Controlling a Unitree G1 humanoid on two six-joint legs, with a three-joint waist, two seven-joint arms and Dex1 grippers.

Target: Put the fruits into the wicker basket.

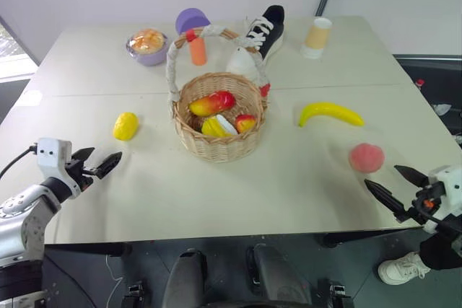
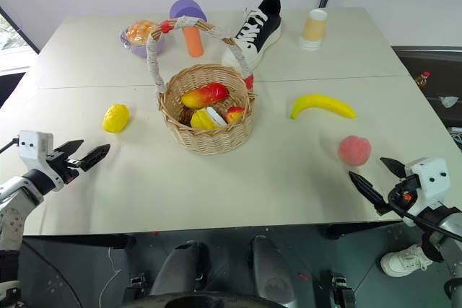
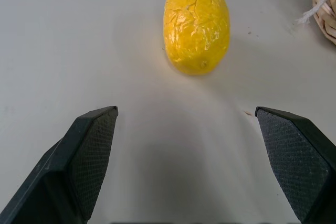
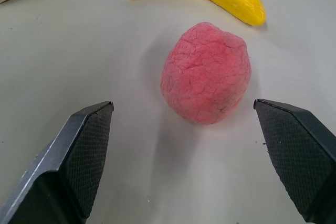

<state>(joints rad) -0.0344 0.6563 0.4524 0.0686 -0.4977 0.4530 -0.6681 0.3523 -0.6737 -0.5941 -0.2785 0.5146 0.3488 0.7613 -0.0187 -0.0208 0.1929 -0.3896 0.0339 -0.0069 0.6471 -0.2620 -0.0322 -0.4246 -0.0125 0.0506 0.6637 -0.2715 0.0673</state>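
On counter, your reference is the wicker basket:
lemon: left of basket.
banana, peach: right of basket.
mango: inside basket.
left end effector: spread, empty, near lemon.
right end effector: spread, empty, near peach.

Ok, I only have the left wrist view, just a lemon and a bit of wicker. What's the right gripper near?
Observer: The right gripper is open, with the peach lying just ahead of it on the table.
Operator: Any other fruit still out?
Observer: A banana lies past the peach, to the right of the basket.
Operator: Is the basket empty?
Observer: No, a mango and a few smaller pieces are already in it.
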